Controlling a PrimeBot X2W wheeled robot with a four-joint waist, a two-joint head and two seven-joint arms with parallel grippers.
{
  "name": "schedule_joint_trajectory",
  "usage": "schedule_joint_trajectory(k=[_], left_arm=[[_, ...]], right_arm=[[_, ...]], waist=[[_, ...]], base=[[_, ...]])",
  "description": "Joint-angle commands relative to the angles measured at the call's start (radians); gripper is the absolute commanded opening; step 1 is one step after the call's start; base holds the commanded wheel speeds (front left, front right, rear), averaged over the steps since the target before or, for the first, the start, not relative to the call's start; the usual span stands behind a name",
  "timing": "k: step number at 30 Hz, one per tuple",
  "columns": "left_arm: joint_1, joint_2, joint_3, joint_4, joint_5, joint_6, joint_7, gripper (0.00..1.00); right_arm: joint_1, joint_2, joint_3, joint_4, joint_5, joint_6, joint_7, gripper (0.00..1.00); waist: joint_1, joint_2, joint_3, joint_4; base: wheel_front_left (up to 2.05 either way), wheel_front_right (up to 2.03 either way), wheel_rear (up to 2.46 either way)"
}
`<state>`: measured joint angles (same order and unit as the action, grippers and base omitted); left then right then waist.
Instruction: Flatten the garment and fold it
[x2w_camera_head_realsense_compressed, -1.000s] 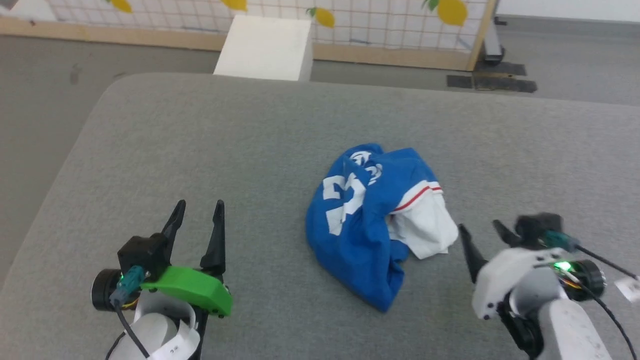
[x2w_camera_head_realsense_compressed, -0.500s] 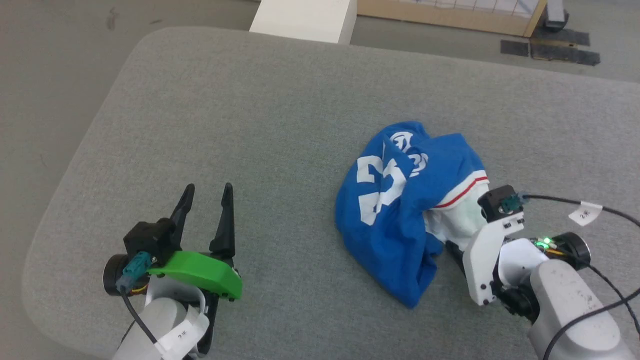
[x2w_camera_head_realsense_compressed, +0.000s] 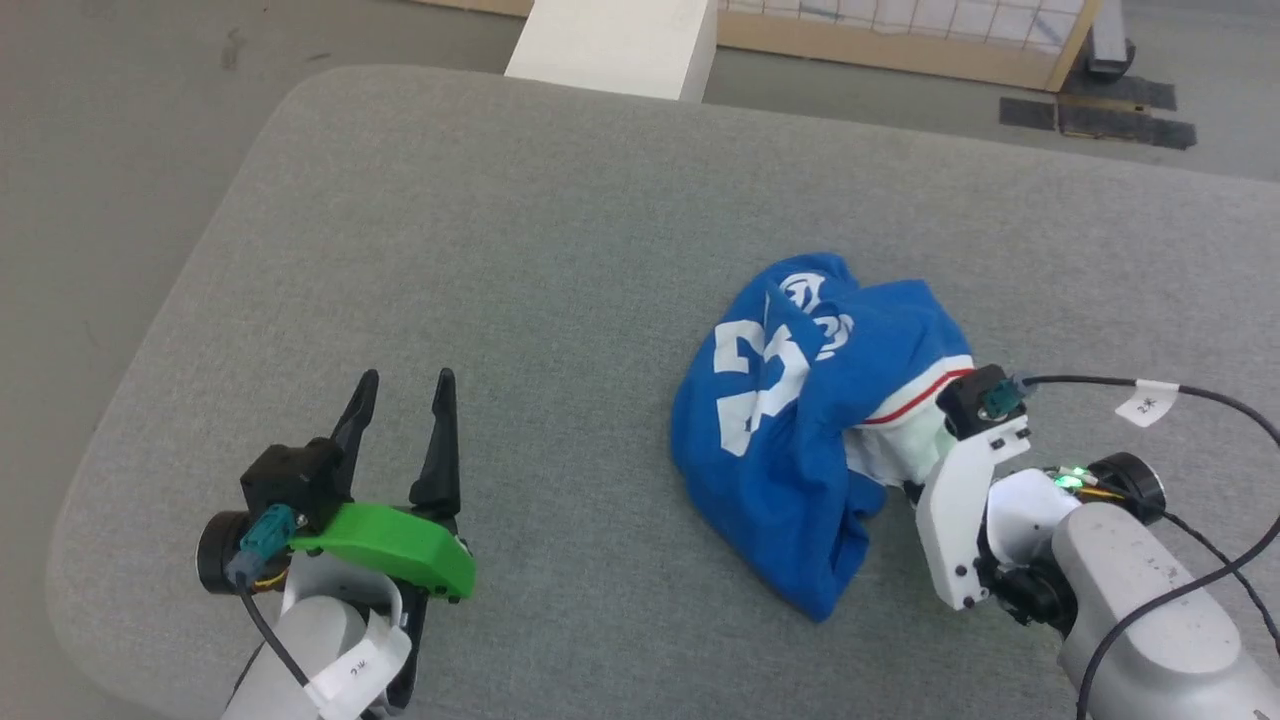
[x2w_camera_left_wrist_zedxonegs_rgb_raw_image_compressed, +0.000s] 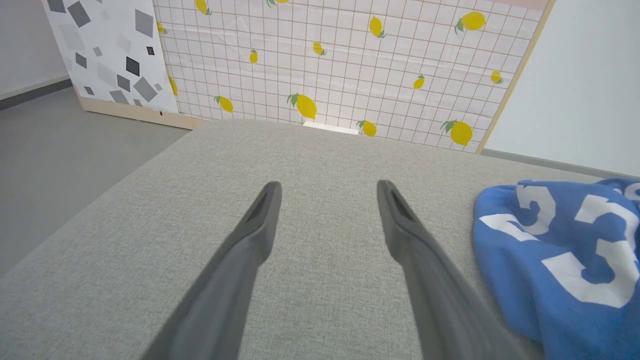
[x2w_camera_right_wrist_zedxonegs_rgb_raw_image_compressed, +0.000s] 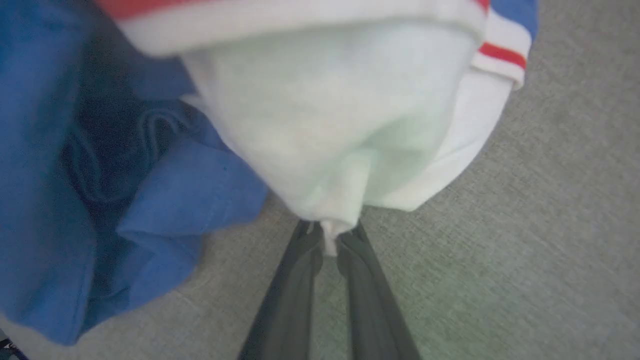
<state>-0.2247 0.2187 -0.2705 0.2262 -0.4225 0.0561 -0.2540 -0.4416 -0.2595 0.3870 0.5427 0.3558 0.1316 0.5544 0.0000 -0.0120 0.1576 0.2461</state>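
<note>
The garment (x2w_camera_head_realsense_compressed: 790, 420), a bright blue jersey with white numerals, lies crumpled right of the table's middle. Its white sleeve with a thin red stripe faces my right arm. My right gripper (x2w_camera_head_realsense_compressed: 912, 478) is at the garment's right edge; in the right wrist view the right gripper (x2w_camera_right_wrist_zedxonegs_rgb_raw_image_compressed: 330, 230) is shut on a pinch of the white sleeve (x2w_camera_right_wrist_zedxonegs_rgb_raw_image_compressed: 330, 115). My left gripper (x2w_camera_head_realsense_compressed: 407, 375) stands open over bare table at the lower left, well apart from the cloth. In the left wrist view the left gripper (x2w_camera_left_wrist_zedxonegs_rgb_raw_image_compressed: 329, 184) holds nothing, and the garment (x2w_camera_left_wrist_zedxonegs_rgb_raw_image_compressed: 565, 260) lies to its right.
The grey padded table (x2w_camera_head_realsense_compressed: 560, 230) has a rounded corner at the near left, with grey floor beyond it. A white box (x2w_camera_head_realsense_compressed: 610, 40) stands past the far edge. Behind it rises a lemon-patterned panel (x2w_camera_left_wrist_zedxonegs_rgb_raw_image_compressed: 350, 65) on a wooden frame.
My right gripper has moved in to the white sleeve and shut on it. The head camera has tilted down and shifted. The left arm has stayed put.
</note>
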Motion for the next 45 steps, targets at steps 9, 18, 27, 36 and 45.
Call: schedule_joint_trajectory(k=[9,18,27,36,45], left_arm=[[0.036,0.026,0.010,0.002,0.008,0.001,-0.003,1.00],[0.056,0.044,0.012,-0.026,0.004,0.017,0.017,1.00],[0.061,0.053,0.011,-0.037,-0.003,0.024,0.028,1.00],[0.066,0.067,0.017,-0.034,-0.011,0.035,0.041,1.00],[0.093,0.070,0.007,-0.034,-0.015,0.045,0.051,1.00]], right_arm=[[-0.055,-0.084,0.013,-0.118,-0.015,-0.001,-0.025,0.00],[0.031,-0.213,-0.178,-0.239,-0.032,-0.001,0.063,0.00],[0.275,-0.215,-0.490,-0.214,-0.071,-0.001,0.101,0.00],[0.364,-0.066,-0.606,-0.118,-0.104,-0.001,-0.012,1.00],[0.391,0.024,-0.707,-0.234,-0.206,-0.001,-0.291,1.00]], waist=[[0.0000,0.0120,-0.075,-0.109],[0.0000,0.0120,-0.086,-0.192],[0.0000,0.0120,-0.065,-0.221],[0.0000,0.0120,-0.055,-0.237],[0.0000,0.0120,-0.097,-0.239]], base=[[0.00,0.00,0.00],[0.00,0.00,0.00],[0.00,0.00,0.00],[0.00,0.00,0.00],[0.00,0.00,0.00]])
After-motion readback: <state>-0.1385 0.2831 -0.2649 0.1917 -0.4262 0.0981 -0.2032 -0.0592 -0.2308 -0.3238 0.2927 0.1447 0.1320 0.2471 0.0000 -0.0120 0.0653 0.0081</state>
